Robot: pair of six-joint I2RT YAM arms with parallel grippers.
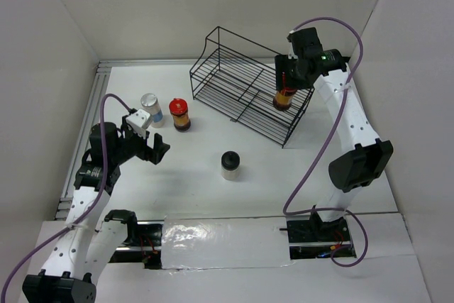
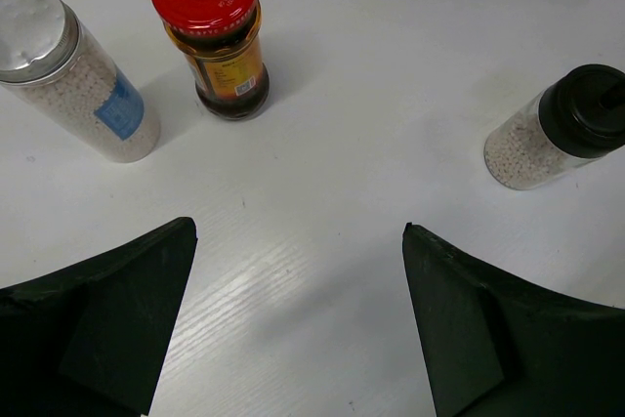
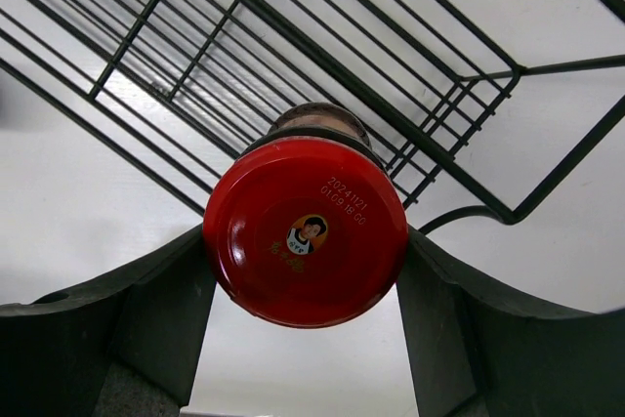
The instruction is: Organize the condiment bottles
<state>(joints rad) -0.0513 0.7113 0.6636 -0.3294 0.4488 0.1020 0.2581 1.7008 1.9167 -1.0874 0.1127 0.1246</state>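
My right gripper (image 1: 287, 79) is shut on the cap of a red-capped jar (image 1: 284, 97) with dark contents, holding it upright at the right end of the black wire rack (image 1: 234, 83). In the right wrist view the red cap (image 3: 305, 241) fills the gap between both fingers, with the rack wires (image 3: 293, 36) beyond it. My left gripper (image 1: 152, 148) is open and empty, well above the table. Ahead of it stand the white grey-capped jar (image 2: 78, 80), the second red-capped jar (image 2: 217, 36) and the pale black-capped jar (image 2: 562, 129), all upright.
The grey-capped jar (image 1: 151, 109) and red-capped jar (image 1: 180, 114) stand side by side left of the rack. The black-capped jar (image 1: 230, 164) stands alone mid-table. White walls close in the table at back and sides.
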